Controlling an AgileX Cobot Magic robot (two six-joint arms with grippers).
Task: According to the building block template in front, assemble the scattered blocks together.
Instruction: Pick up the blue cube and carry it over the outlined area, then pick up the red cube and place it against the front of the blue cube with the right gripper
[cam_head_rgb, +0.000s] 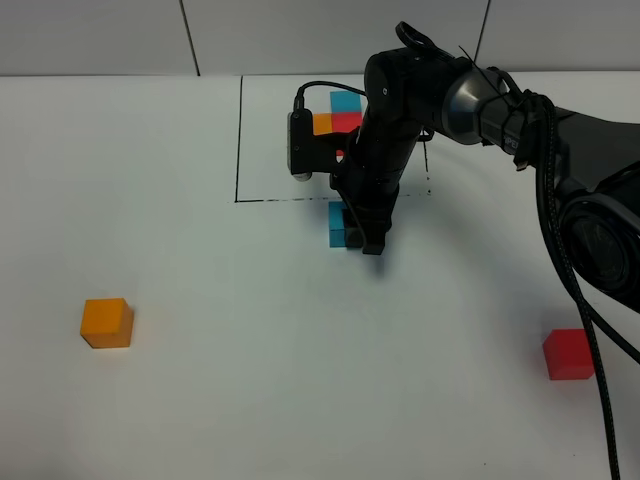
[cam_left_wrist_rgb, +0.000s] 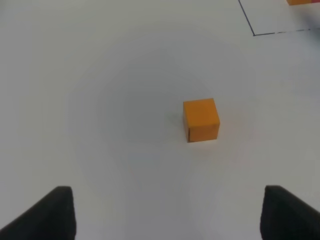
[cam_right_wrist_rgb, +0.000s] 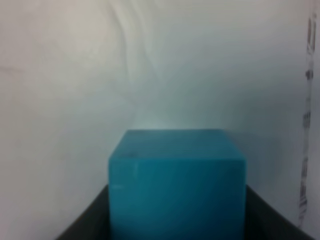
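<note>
"Holding anything, the right fingers (cam_right_wrist_rgb: 92, 222)?"

"Yes. They are closed on one blue cube (cam_right_wrist_rgb: 177, 182), one finger on each side of it. Seen from the high camera, it sits mid-bench, just outside the near line of the black frame (cam_head_rgb: 240, 150). Whether it touches the bench (cam_head_rgb: 250, 400) I cannot tell."

"And the left fingers (cam_left_wrist_rgb: 57, 212)?"

"Spread wide, nothing between them. They hang over bare bench, with one orange cube (cam_left_wrist_rgb: 201, 120) ahead of them, well apart from both tips."

"How many loose cubes in all?"

"Three. The blue one is in the grip. The orange one lies toward the near-left corner, close to the left edge. One red cube (cam_head_rgb: 568, 354) lies toward the near-right corner, close to the right edge."

"And the template?"

"One building block template (cam_head_rgb: 345, 118), inside the frame toward the far edge. It is three joined cubes: orange and red side by side, blue behind the red. The right arm (cam_head_rgb: 480, 100) crosses over the frame and hides part of it."
</note>
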